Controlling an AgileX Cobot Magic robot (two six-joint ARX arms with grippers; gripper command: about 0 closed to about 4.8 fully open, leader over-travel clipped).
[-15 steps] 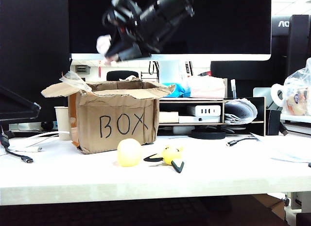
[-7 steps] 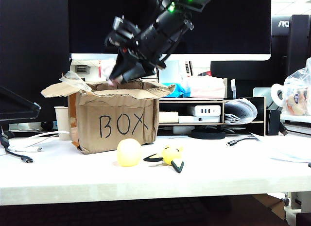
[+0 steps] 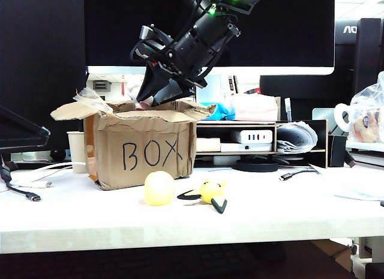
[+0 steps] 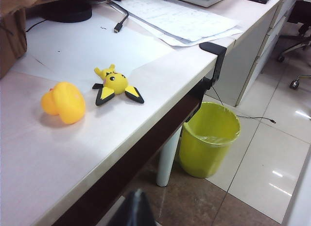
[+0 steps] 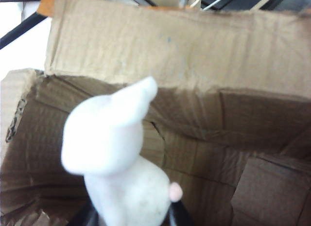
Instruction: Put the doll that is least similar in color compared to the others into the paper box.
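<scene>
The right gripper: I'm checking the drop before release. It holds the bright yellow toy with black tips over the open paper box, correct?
Not quite. The right gripper holds the whitish doll over the open paper box, as the right wrist view shows. The bright yellow toy lies on the table in front of the box.

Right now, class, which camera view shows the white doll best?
The right wrist view: the doll fills the frame, between the right gripper fingers, over the open paper box. The exterior view shows only a pale sliver at the box rim; the left wrist view shows none of it.
</scene>
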